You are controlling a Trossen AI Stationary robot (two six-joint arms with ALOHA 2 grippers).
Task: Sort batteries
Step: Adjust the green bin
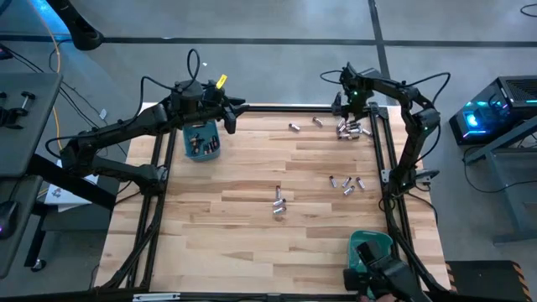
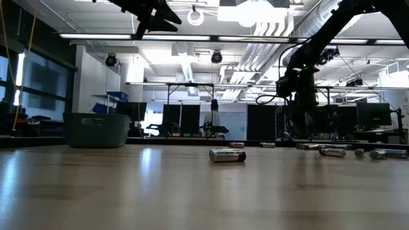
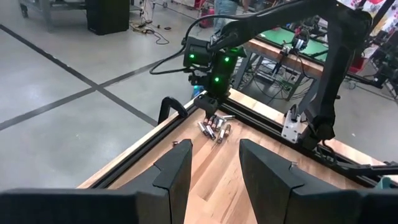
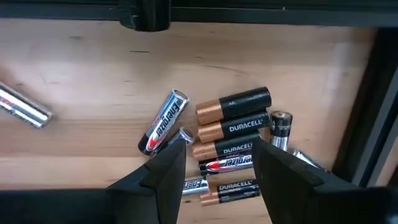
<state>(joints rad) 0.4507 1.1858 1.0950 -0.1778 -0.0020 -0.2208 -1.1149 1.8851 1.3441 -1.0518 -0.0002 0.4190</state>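
Above the tabletop's (image 1: 252, 168) far right corner, the right gripper (image 4: 217, 163) hovers, fingers apart, over clustered batteries (image 4: 233, 134), while the left gripper (image 3: 214, 171), fingers apart, hangs beside a bin (image 1: 201, 141).

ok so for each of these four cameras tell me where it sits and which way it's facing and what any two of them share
High: overhead, looking down at a slant on the table; both arms show.
Low: at tabletop height, looking level across the wood into the room; arms enter from above.
Left wrist: on the left arm, looking across the table past the open left gripper toward the right arm.
Right wrist: on the right arm, looking down past the open right gripper.
Shared: both wrist views show the battery pile.
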